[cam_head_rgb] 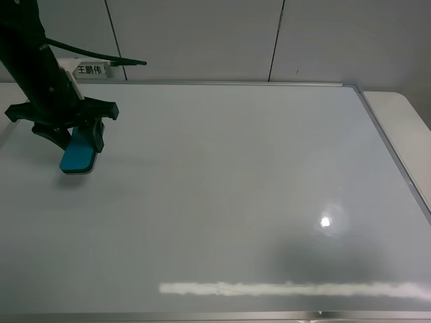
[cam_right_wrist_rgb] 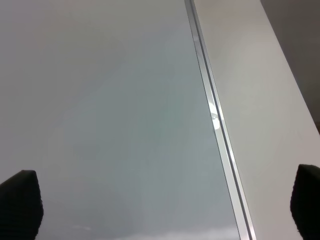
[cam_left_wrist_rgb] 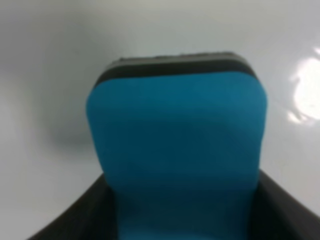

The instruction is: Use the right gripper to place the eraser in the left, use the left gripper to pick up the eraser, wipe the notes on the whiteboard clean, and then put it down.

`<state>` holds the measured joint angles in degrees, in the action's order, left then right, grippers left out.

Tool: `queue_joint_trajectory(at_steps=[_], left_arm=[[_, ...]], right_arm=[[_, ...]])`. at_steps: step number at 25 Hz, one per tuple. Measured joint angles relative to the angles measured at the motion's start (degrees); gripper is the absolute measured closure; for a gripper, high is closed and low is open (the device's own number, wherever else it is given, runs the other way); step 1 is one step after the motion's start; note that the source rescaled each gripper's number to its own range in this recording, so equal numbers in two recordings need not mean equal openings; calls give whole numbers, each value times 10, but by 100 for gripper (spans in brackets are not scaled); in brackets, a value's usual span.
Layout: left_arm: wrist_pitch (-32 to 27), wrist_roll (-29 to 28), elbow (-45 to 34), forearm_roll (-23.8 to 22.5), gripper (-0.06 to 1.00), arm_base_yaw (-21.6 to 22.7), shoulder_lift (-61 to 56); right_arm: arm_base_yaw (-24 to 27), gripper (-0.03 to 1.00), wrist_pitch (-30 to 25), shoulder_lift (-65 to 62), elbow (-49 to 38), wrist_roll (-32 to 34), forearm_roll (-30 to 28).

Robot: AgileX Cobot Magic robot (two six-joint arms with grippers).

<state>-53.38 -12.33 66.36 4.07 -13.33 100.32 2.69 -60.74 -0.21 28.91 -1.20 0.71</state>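
My left gripper (cam_head_rgb: 81, 144) is shut on the teal-blue eraser (cam_head_rgb: 75, 157) over the far left part of the whiteboard (cam_head_rgb: 236, 188). The eraser hangs tilted, its lower end at or just above the board; I cannot tell if it touches. In the left wrist view the eraser (cam_left_wrist_rgb: 175, 150) fills the frame between the black fingers (cam_left_wrist_rgb: 75, 222), its dark underside at the far end. The right gripper (cam_right_wrist_rgb: 162, 205) stands open with nothing in it, over the board's right frame (cam_right_wrist_rgb: 215, 120); it is outside the exterior view. The notes are out of view; the visible board surface is plain white.
A white table strip (cam_head_rgb: 404, 118) runs beside the board's right frame. A white name label (cam_head_rgb: 91, 69) and a black cable (cam_head_rgb: 101, 57) sit at the back left. Grey wall panels stand behind. A lamp glare spot (cam_head_rgb: 325, 221) shines on the board.
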Motion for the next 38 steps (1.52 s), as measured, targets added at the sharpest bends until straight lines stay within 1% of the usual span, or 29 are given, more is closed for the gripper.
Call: queue_joint_trajectory(at_steps=[2,4,6,9,12,16,20,23,24,25,27,28,30,31,35,38], left_arm=[[14,-28,-17,4,92,-21,0],[44,-61,-29,6,92,-45,0],[72,-78,-31,8,92,-67,1],[79,-87,-31,12,92,-94,11],[69,-88,-31,29,92,-112,32],[63,-88,-31,48,92,-114,61],[79,-47,-33,44,92,-114,79],[80,-35,-34,42,91,-114,82],[80,-34,-34,42,83,-114,82],[80,-34,-34,40,64,-114,82],[80,-33,-34,28,21,-114,82],[81,-32,-34,23,9,-114,82],[81,-31,-34,15,0,-114,82],[81,-31,-34,14,-2,-114,82],[81,-30,-34,10,-4,-114,79],[81,-30,-34,-3,-5,-114,47]], right_arm=[[0,-3,0,0,0,1,0],[0,-3,0,0,0,1,0],[0,-3,0,0,0,2,0],[0,-3,0,0,0,2,0],[0,-3,0,0,0,2,0],[0,-3,0,0,0,2,0],[0,-3,0,0,0,2,0],[0,-3,0,0,0,3,0],[0,-3,0,0,0,3,0],[0,-3,0,0,0,3,0],[0,-3,0,0,0,3,0],[0,-3,0,0,0,3,0],[0,-3,0,0,0,3,0],[0,-3,0,0,0,3,0],[0,-3,0,0,0,3,0],[0,-3,0,0,0,3,0]])
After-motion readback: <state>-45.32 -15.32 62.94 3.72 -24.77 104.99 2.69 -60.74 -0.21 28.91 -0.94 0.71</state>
